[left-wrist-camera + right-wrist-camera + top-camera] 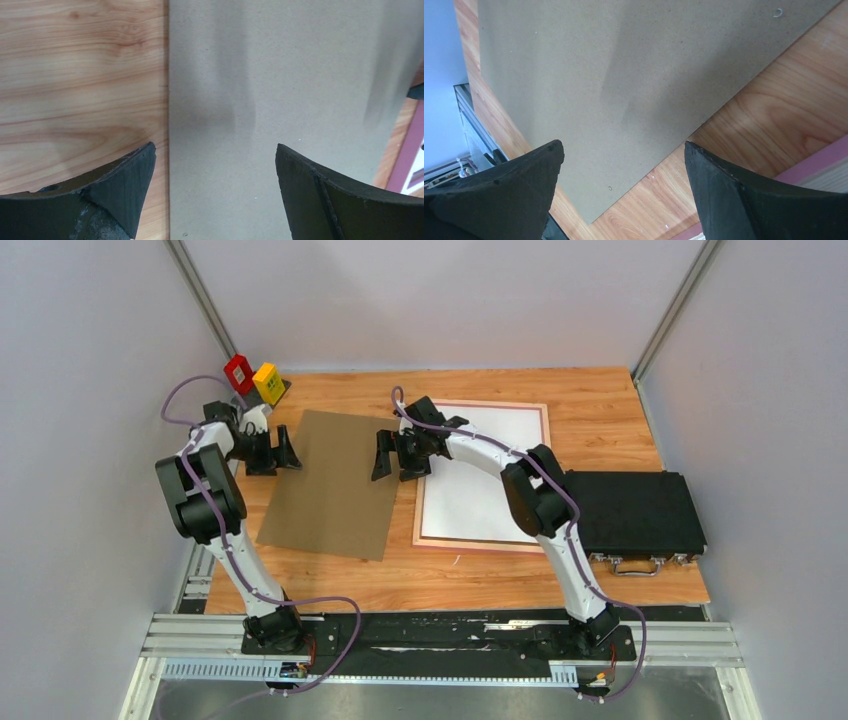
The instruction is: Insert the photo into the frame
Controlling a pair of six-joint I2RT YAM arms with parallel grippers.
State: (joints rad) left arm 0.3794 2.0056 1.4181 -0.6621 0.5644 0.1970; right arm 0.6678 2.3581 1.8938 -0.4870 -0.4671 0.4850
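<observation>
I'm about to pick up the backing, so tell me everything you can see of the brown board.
The brown board is a thin rectangular sheet, looking like matte fibreboard or card, with tiny holes near its edges. It lies flat on the table, slightly skewed, left of the frame, with a strip of bare wood between them. Both grippers are open: the left gripper above its left edge, the right gripper above its right edge. Neither visibly touches it.

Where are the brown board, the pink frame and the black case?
brown board [335,485], overhead view, middle of its flat face.
pink frame [470,543], overhead view, on its near border.
black case [630,510], overhead view, middle of its top.
</observation>
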